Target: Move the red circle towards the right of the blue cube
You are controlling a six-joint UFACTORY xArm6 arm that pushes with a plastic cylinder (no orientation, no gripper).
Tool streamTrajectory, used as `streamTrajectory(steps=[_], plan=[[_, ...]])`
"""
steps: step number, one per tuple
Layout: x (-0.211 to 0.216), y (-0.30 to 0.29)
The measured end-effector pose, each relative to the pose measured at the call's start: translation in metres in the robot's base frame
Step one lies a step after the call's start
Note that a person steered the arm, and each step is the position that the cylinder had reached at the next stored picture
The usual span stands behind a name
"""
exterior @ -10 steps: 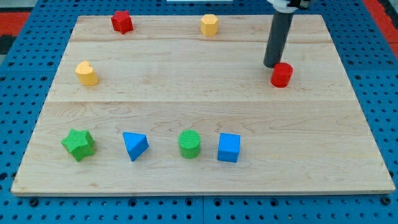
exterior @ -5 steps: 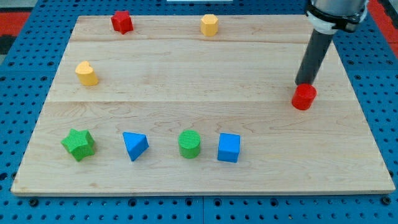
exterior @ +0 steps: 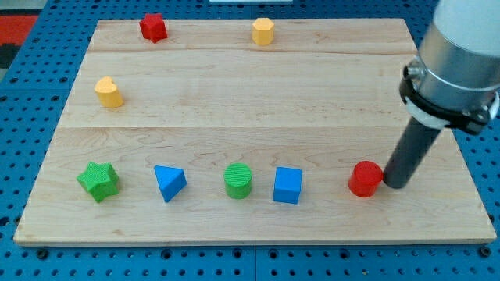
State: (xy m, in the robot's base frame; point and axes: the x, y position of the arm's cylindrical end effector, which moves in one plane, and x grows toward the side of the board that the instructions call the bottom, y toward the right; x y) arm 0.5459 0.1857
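The red circle [exterior: 365, 179] lies near the board's bottom edge, to the right of the blue cube [exterior: 287, 185], with a gap of about one block's width between them. My tip [exterior: 393, 185] rests on the board touching the red circle's right side. The dark rod rises from there up to the right, into the grey arm housing.
Along the bottom row from the left stand a green star [exterior: 98, 181], a blue triangle [exterior: 169, 183] and a green circle [exterior: 238, 180]. A yellow heart [exterior: 108, 92] sits at the left. A red star [exterior: 153, 27] and a yellow hexagon [exterior: 263, 31] sit at the top edge of the wooden board [exterior: 234, 101].
The red circle has been pushed from the upper right of the board down to the bottom row beside the blue cube. My tip moved from its upper left round to its right side.
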Motion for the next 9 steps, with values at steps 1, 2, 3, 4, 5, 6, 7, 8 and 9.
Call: streamTrajectory(steps=[1, 2, 3, 4, 5, 6, 7, 8, 9], plan=[[0.012, -0.016], [0.010, -0.015], [-0.013, -0.003], [-0.026, -0.011], [-0.019, -0.031], [-0.012, -0.043], [-0.012, -0.043], [-0.011, -0.043], [-0.003, -0.047]])
